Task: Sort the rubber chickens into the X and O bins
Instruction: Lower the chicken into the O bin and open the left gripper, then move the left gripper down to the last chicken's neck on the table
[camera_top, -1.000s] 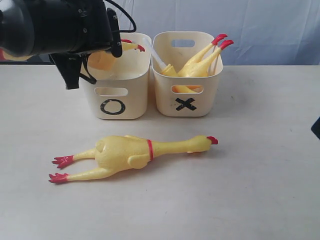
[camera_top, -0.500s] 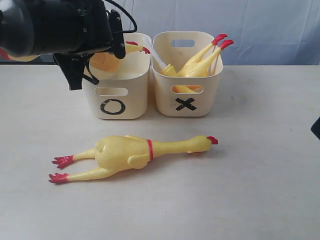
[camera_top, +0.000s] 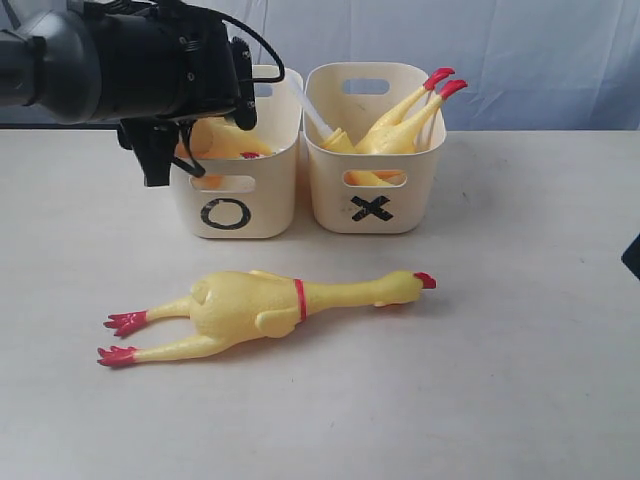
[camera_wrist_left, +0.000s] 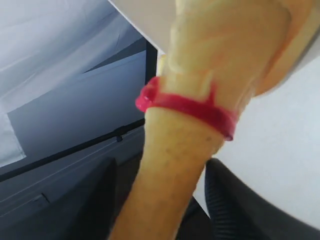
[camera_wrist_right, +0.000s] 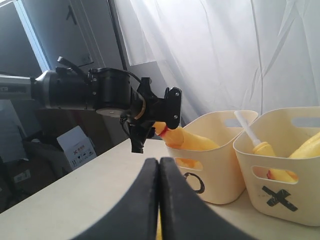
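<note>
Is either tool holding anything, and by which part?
Seemingly nothing: the left tool straddles, without pinching, the neck of a rubber chicken in the O bin; right tool shut, empty.

O mark: a cream rounded plastic tub (camera_top: 275, 190) is showing a black O (camera_top: 205, 213) on its front wall.
X mark: the matching cream plastic tub (camera_top: 420, 185) is showing a black X (camera_top: 371, 209).
Background print: a white carton (camera_wrist_right: 75, 145) is carrying small print, too small to read.

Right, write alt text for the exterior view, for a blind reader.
The left gripper hangs over the O bin, jaws spread either side of a yellow rubber chicken resting in it. Beside it the X bin holds another chicken, red feet sticking up; a third chicken lies on the pale table in front.
</note>
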